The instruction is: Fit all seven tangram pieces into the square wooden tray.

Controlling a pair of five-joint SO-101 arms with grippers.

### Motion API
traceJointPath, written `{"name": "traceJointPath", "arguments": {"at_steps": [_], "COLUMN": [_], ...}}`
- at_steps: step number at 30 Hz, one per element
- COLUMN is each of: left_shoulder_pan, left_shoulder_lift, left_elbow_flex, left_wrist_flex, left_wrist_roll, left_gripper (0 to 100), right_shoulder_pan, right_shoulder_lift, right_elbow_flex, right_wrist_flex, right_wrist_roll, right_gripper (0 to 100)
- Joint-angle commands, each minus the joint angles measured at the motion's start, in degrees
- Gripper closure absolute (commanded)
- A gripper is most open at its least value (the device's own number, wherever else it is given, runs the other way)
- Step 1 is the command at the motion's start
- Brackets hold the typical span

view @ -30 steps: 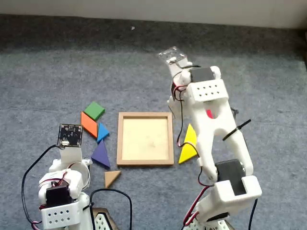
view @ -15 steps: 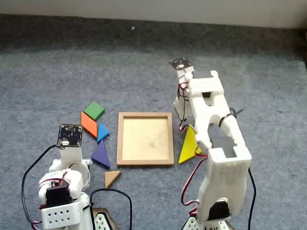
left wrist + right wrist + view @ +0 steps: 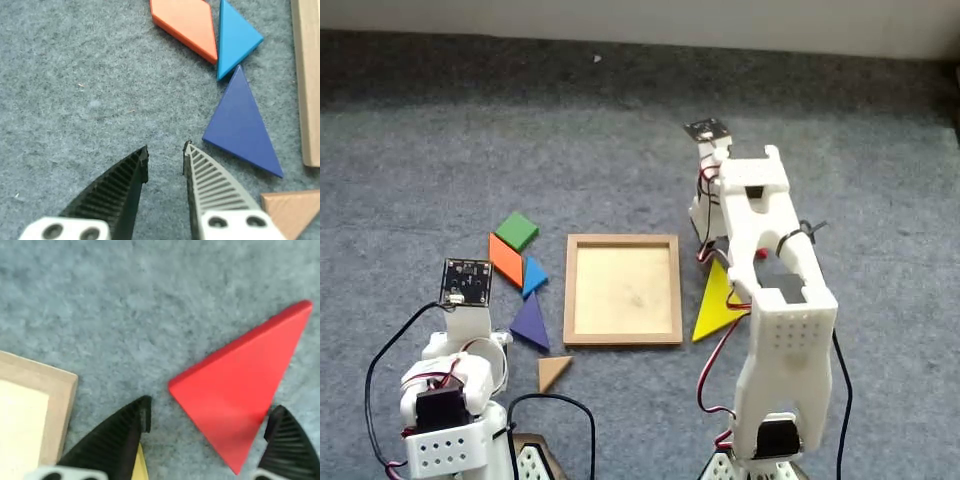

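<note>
Right of the centre-frame tray (image 3: 623, 241), the right fingers (image 3: 122, 432) stood wide astride the red triangle (image 3: 240, 385), seemingly to grasp it; the left fingers (image 3: 210, 185), narrowly parted, held nothing.

Indoor room: grey carpet (image 3: 620, 130) meets pale wall (image 3: 720, 18).

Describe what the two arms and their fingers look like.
The left arm and right arm are white plastic shells with dotted hole patterns and black motors. Black cables loop by the left arm's base; red and black wires run along the right arm. The left gripper has one black and one pale grey finger, both ribbed; the right gripper has black fingers.
</note>
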Motion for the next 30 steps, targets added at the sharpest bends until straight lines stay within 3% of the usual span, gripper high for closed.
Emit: {"name": "traceJointPath", "arguments": {"at_steps": [1, 26, 30], "left_shoulder_pan": [-0.92, -0.92, -0.92], "left_shoulder_lift": [-1.71, -1.71, -1.71], "left_elbow_flex": [1.1, 1.1, 1.1], "left_wrist_flex": [-0.79, -0.79, -0.79], "left_wrist_roll": [0.35, 0.35, 0.35], "left_gripper": [87, 87, 87], "right_shoulder_pan": [0.66, 1.01, 1.01], "right_shoulder_lift": [0.66, 1.63, 1.71], "right_elbow_flex": [-4.88, -7.25, -7.16], "right_wrist_flex": [-1.1, -2.77, -2.77], "right_wrist_roll": [-0.44, -4.48, -4.48], "right_gripper": [64.9, 65.1, 72.6]}}
